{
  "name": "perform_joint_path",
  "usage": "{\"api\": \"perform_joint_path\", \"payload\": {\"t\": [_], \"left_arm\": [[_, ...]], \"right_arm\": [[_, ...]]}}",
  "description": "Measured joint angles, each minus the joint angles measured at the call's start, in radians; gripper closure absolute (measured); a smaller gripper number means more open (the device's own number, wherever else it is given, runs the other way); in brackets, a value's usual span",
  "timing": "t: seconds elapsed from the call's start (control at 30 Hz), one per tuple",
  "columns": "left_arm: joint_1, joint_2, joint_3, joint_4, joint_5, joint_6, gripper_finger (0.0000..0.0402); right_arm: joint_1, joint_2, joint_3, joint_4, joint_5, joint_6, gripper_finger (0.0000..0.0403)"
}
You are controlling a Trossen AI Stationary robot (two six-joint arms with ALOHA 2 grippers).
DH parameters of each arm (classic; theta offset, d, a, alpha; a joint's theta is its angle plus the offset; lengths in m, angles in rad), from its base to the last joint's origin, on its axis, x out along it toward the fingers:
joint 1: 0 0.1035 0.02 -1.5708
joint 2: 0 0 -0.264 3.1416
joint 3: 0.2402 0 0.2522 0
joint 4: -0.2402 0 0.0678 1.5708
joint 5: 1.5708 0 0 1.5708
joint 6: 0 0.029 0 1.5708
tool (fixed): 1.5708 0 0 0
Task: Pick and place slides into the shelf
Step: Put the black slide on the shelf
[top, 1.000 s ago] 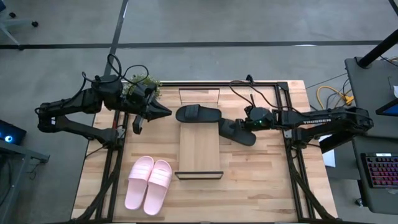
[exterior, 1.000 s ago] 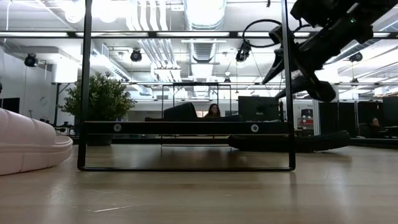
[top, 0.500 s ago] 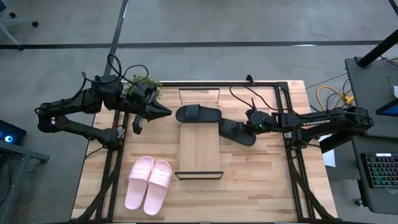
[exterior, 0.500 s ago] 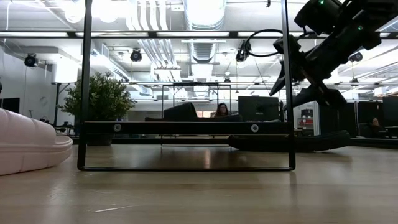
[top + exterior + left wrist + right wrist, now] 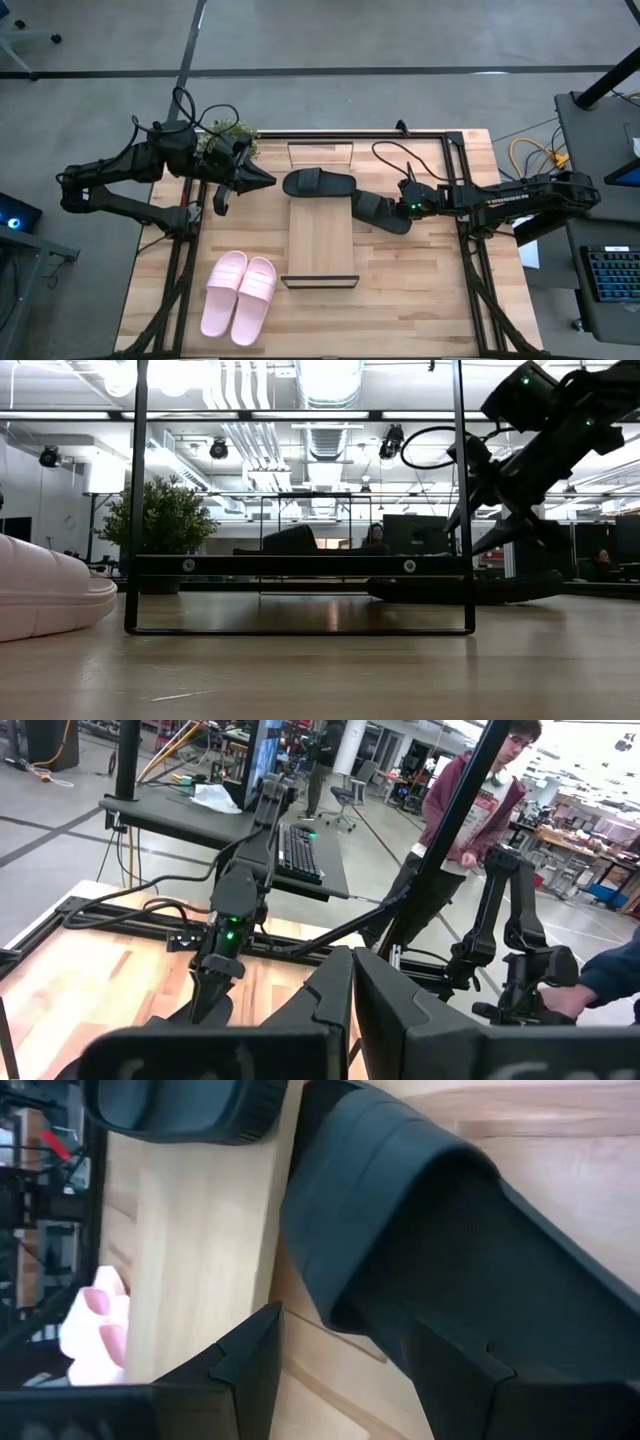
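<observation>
2 black slides (image 5: 318,184), 2 pink slides (image 5: 240,295), 1 shelf (image 5: 321,245), 2 arms; approx 2 people behind.

black slide (image 5: 318,183) across shelf (image 5: 321,238); another (image 5: 380,212) beside it; pink pair (image 5: 239,294)

White capital lettering runs along the right arm (image 5: 505,197) in the overhead view, and it looks like the maker's brand name, though the letters are too small to make out with any confidence. Nothing else offers a word: the slides, the shelf and the bench carry no readable print, the person's top in the left wrist view shows only an unreadable patch, and the screens and keyboards in the room give no legible characters.
</observation>
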Motion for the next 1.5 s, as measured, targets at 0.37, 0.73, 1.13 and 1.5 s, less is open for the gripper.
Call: {"api": "perform_joint_path", "payload": {"t": [0.37,0.73,1.13,1.5], "left_arm": [[-0.001,0.0,0.0,0.015,0.0,0.0,0.0402],[-0.001,0.0,0.0,0.016,0.0,-0.004,0.0402],[-0.001,0.0,0.0,0.015,0.0,-0.006,0.0402],[0.0,0.0,0.0,0.015,0.001,-0.006,0.0402]], "right_arm": [[0.0,0.068,-0.068,0.192,0.0,0.067,0.0213],[0.0,0.246,0.0,0.28,-0.01,0.051,0.0213],[-0.003,0.221,0.002,0.324,0.017,0.036,0.0213],[-0.018,0.222,0.002,0.319,0.025,0.05,0.0213]]}}
